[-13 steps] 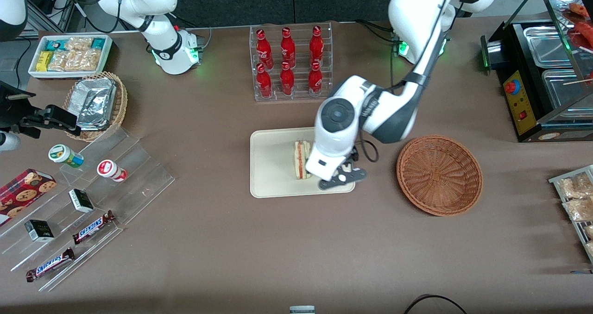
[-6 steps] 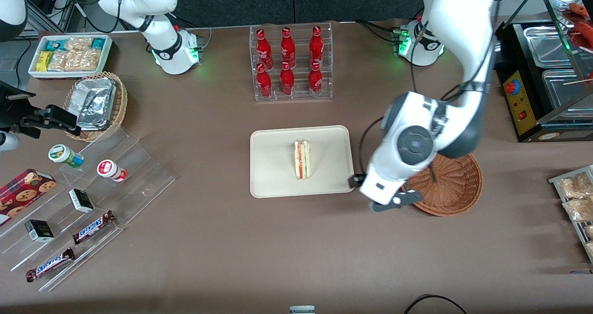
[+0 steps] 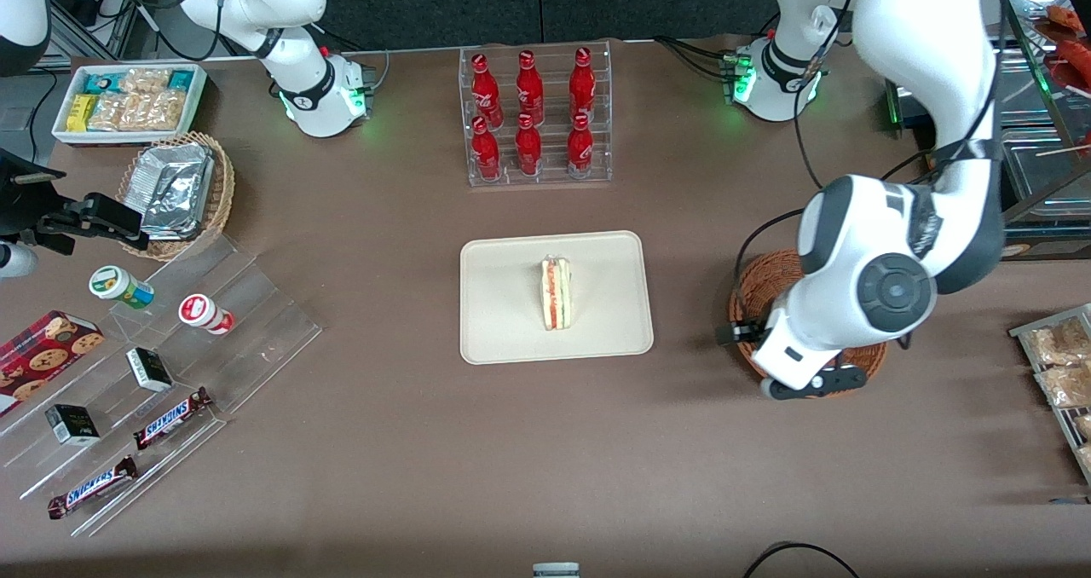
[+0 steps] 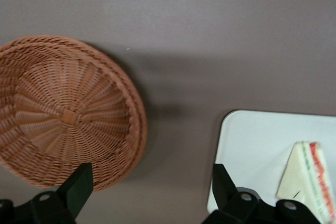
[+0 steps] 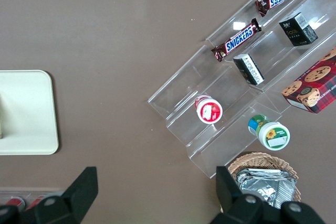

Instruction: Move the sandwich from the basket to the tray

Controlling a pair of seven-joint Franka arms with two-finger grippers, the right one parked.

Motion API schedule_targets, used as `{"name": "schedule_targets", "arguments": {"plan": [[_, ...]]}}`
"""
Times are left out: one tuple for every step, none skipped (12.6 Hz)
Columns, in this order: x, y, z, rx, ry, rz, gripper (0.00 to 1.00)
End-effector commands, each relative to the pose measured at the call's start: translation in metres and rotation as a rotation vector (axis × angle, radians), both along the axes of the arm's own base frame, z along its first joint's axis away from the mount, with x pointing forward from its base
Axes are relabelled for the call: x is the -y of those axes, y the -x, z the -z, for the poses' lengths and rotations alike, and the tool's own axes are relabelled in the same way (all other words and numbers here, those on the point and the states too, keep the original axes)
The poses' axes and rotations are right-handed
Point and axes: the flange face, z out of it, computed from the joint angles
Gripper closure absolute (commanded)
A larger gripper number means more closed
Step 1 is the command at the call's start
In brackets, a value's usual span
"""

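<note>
My table [image 3: 409, 442] is brown, and the biggest of my task's things on it is the cream tray [image 3: 503, 322], a flat rectangle with rounded corners and a low rim. Beside it, toward my working arm's end, sits the basket [image 3: 754, 284], a round shallow bowl of reddish-brown wicker, with nothing in it. The sandwich [image 3: 557, 293] lies on the tray, near its middle: a small wedge of pale bread with a red-orange stripe of filling along its cut edge, which runs from 12 to 6 o'clock in the front view.

The front view hides most of the basket under my arm; my wrist camera shows most of the woven bowl [image 4: 65, 111], bare inside, plus a corner of the tray [image 4: 252, 145] and the sandwich [image 4: 307, 179]. The front view shows the rack of red bottles [image 3: 533, 113], at 12 o'clock from the tray.

My gripper [image 4: 149, 184] hangs above the basket's edge nearest the tray; its fingers [image 4: 79, 184] are spread wide apart, holding and touching nothing.
</note>
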Motion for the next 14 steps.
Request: {"name": "schedule_targets", "arguments": {"plan": [[-0.030,0.036,-0.030,-0.018,0.023,0.018,0.00],[-0.039,0.047,-0.043,-0.031,0.020,0.032,0.00],[-0.047,0.055,-0.054,-0.059,0.012,0.057,0.00],[-0.060,0.063,-0.065,-0.087,-0.009,0.095,0.00],[-0.067,0.070,-0.078,-0.100,-0.029,0.146,0.00],[-0.076,0.075,-0.087,-0.107,-0.030,0.174,0.00],[-0.087,0.080,-0.099,-0.102,-0.022,0.188,0.00],[-0.099,0.082,-0.110,-0.092,-0.014,0.198,0.00],[-0.113,0.087,-0.123,-0.082,-0.008,0.202,0.00],[-0.118,0.092,-0.133,-0.080,-0.002,0.216,0.00],[-0.128,0.098,-0.144,-0.079,0.002,0.219,0.00],[-0.131,0.106,-0.155,-0.079,0.000,0.218,0.00],[-0.138,0.113,-0.166,-0.073,-0.002,0.207,0.00],[-0.141,0.121,-0.179,-0.070,-0.005,0.203,0.00]]}}
